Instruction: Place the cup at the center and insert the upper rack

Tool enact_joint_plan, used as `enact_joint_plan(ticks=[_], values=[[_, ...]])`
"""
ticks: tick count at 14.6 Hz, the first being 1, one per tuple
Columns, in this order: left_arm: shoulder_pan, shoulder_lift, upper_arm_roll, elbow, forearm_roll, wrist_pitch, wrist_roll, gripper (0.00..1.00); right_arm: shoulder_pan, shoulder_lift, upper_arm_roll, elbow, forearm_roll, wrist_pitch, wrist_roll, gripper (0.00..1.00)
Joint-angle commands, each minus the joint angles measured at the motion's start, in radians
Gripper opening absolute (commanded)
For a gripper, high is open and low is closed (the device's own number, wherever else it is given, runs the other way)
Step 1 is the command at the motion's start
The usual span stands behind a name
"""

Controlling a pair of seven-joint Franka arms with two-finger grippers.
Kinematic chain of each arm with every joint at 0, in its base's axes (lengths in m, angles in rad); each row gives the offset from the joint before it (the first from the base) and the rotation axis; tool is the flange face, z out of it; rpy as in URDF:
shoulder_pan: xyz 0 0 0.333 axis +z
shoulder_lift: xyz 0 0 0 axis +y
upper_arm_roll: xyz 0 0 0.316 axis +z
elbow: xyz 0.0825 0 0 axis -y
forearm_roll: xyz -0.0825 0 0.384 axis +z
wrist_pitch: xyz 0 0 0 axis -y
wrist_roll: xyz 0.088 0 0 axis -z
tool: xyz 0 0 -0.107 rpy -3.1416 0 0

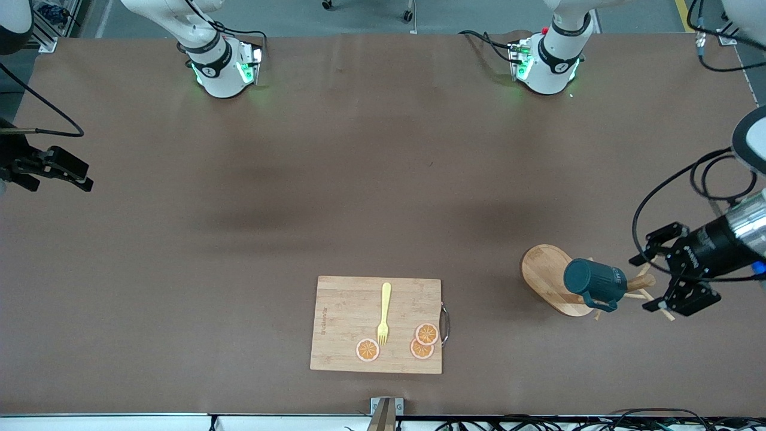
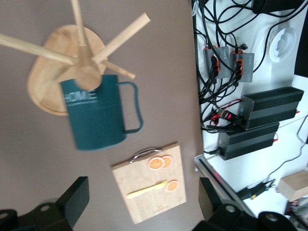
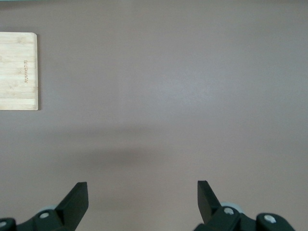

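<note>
The upper rack [image 1: 546, 276], a light wooden mug tree with an oval base, stands upright toward the left arm's end of the table. The cup [image 1: 593, 281], dark teal with white lettering, hangs on one of its pegs; its inside is hidden. In the left wrist view the cup [image 2: 96, 118] hangs under the post top, over the rack's base [image 2: 45, 82]. My left gripper [image 1: 644, 285] is open and empty over the top of the rack, apart from it; it also shows in the left wrist view [image 2: 143, 197]. My right gripper [image 1: 81, 179] waits open and empty over the right arm's end of the table; it also shows in its own wrist view [image 3: 142, 192].
A bamboo cutting board [image 1: 347, 323] lies near the front edge, with a yellow fork [image 1: 384, 313] and three orange slices [image 1: 426, 333] on it. Its corner shows in the right wrist view [image 3: 18, 72]. Cables and power boxes [image 2: 255, 110] lie off the table's edge.
</note>
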State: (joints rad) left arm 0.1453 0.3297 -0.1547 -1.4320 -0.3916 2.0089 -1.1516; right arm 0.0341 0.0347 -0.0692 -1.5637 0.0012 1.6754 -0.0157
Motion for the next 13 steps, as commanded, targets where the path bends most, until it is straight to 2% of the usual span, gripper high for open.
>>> enact_joint_plan(ticks=[1,3,8,11,13], values=[[0.007,-0.095,-0.009,-0.033,0.084,-0.056,0.016,1.0,-0.006,0.002,0.005,0.008,-0.013,-0.002,-0.004,1.0],[0.004,-0.142,-0.013,-0.033,0.129,-0.108,0.076,1.0,-0.006,0.002,0.005,0.008,-0.013,-0.002,-0.004,1.0],[0.011,-0.274,0.0,-0.033,0.152,-0.281,0.41,1.0,-0.006,0.002,0.002,0.014,-0.013,-0.005,-0.004,1.0],[0.008,-0.313,-0.012,-0.033,0.229,-0.306,0.568,1.0,-0.006,0.001,0.002,0.016,-0.013,-0.005,-0.004,1.0],[0.007,-0.324,-0.025,-0.034,0.28,-0.325,0.781,1.0,-0.006,-0.001,0.002,0.016,-0.013,-0.008,-0.006,1.0]])
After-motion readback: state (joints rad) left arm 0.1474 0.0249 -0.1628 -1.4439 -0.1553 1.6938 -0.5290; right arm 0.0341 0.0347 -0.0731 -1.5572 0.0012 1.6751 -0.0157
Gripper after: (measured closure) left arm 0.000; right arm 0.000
